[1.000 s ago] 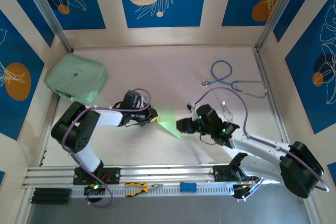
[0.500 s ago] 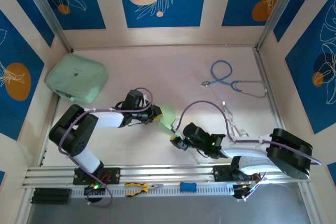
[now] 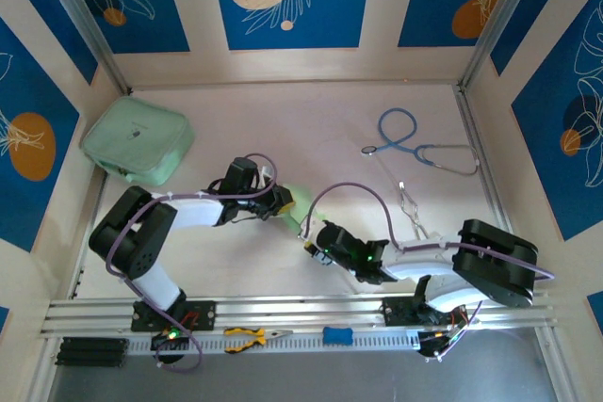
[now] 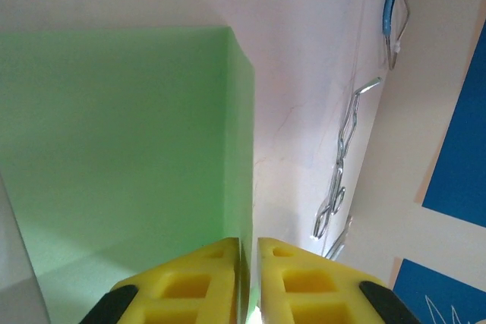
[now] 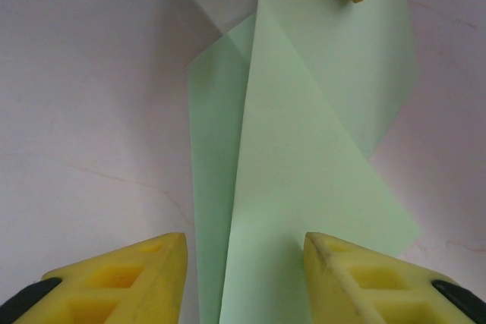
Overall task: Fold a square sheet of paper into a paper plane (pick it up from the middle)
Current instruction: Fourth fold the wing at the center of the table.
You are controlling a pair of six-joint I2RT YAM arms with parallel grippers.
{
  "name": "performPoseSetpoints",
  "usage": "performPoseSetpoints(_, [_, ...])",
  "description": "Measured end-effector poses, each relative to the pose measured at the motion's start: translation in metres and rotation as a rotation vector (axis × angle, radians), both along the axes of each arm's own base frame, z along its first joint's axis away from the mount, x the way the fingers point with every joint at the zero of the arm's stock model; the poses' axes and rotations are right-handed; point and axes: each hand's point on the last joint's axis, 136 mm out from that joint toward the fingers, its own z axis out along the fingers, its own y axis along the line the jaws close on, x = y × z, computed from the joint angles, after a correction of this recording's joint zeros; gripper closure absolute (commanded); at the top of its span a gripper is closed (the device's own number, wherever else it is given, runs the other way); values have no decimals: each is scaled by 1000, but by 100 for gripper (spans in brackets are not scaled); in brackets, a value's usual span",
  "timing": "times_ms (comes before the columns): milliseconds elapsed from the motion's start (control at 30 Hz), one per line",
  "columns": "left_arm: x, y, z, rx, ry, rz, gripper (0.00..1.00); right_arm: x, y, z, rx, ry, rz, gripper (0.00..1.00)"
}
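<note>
Light-green creased paper sheet (image 3: 300,204), axis 11-to-5 o'clock, pinched in left gripper (image 4: 248,248); right gripper (image 5: 244,244) spread astride, newly closer.

The sheet of paper (image 5: 304,149) is thin, matt light green, smooth with crisp creases. The desk (image 5: 91,96) is pale and matt, with faint hairline marks. The tongs (image 3: 412,212) are shiny bare metal. The right gripper (image 5: 244,248) has jaws of matt yellow moulded plastic.
</note>
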Motion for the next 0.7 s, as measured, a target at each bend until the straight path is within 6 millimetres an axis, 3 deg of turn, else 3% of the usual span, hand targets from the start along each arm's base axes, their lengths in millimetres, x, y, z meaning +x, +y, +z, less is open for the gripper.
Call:
performPoseSetpoints(367, [-1,0,0,2,7,-4,86,11,-6,-11,-53,-31,-68,69])
performPoseSetpoints(700, [2,-2,4,11,-10,-17,88,10,-3,-7,-8,-18,-95,70])
